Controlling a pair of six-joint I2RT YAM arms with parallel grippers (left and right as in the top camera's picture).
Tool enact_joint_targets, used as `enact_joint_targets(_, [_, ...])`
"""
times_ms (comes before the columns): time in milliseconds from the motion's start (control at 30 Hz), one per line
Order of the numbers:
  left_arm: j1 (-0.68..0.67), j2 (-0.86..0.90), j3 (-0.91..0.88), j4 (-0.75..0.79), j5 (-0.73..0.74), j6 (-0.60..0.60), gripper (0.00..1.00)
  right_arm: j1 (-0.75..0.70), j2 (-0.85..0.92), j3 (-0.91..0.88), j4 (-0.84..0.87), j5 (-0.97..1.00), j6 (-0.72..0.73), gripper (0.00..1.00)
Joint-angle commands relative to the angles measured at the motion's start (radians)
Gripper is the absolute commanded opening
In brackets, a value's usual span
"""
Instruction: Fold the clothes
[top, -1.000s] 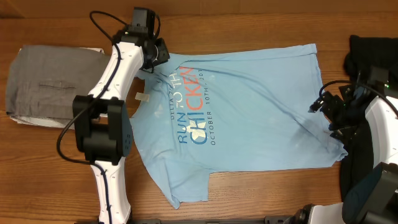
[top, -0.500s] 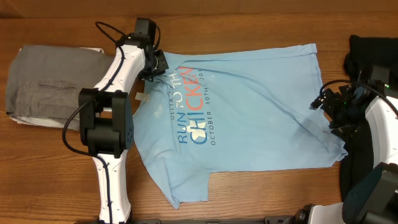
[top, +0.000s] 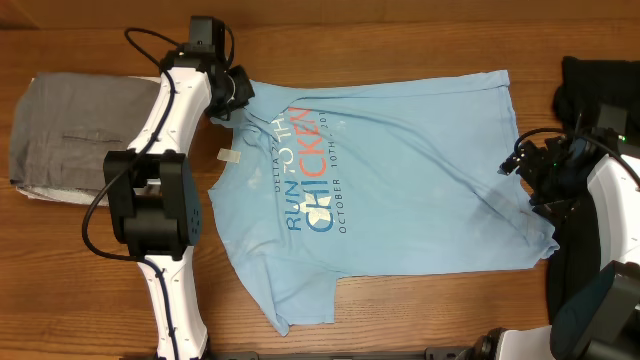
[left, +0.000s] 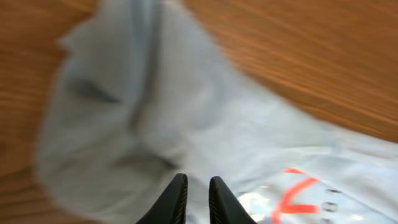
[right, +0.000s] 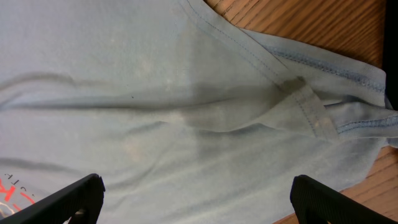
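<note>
On the wooden table (top: 420, 315) the light blue T-shirt (top: 400, 190) lies spread, print up. My left gripper (left: 198, 183) is nearly closed at its bunched sleeve, though I cannot tell whether it grips. My right gripper (right: 196, 186) gapes wide over the hem, holding nothing.

The T-shirt (top: 400, 190) is soft, matt light blue cloth, finely knit and creased, with stitched hems (right: 329, 65). Its print (top: 310, 180) looks flat and dull. The table (top: 420, 310) is wood with a clear grain and a slight satin sheen. At the left lies a folded grey cloth (top: 70, 135), matt and coarser-looking. The left arm (top: 175, 100) has smooth, glossy white plastic shells and black matt joints. The left gripper (left: 196, 198) has fingers (left: 176, 200) that seem to be smooth black plastic, though that view is blurred.
</note>
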Motion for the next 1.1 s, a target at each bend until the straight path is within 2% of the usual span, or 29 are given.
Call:
enact_joint_targets(0, [-0.034,-0.019,0.019,0.026,0.133,-0.033,0.18,0.001,-0.006,-0.003,0.006,-0.006,0.001,1.0])
enact_joint_targets(133, [-0.085,-0.015,0.016,0.015,0.092,-0.033,0.26,0.001,-0.006,-0.003,0.006,-0.005,0.001,1.0])
enact_joint_targets(267, [-0.146,-0.015,-0.011,0.027,-0.014,-0.063,0.33,0.001,-0.006,-0.003,0.006,-0.005,0.001,1.0])
enact_joint_targets(400, [-0.179,-0.015,-0.035,0.031,-0.107,-0.138,0.44,0.001,-0.006,-0.003,0.006,-0.006,0.001,1.0])
enact_joint_targets(567, [-0.18,-0.015,-0.048,0.046,-0.104,-0.243,0.5,0.001,-0.006,-0.003,0.006,-0.006,0.001,1.0])
enact_joint_targets(733, [-0.167,-0.015,-0.085,0.075,-0.103,-0.386,0.5,0.001,-0.006,-0.003,0.006,-0.006,0.001,1.0])
enact_joint_targets(1067, [-0.167,-0.015,-0.189,0.151,-0.096,-0.533,0.48,0.001,-0.006,-0.003,0.006,-0.006,0.002,1.0])
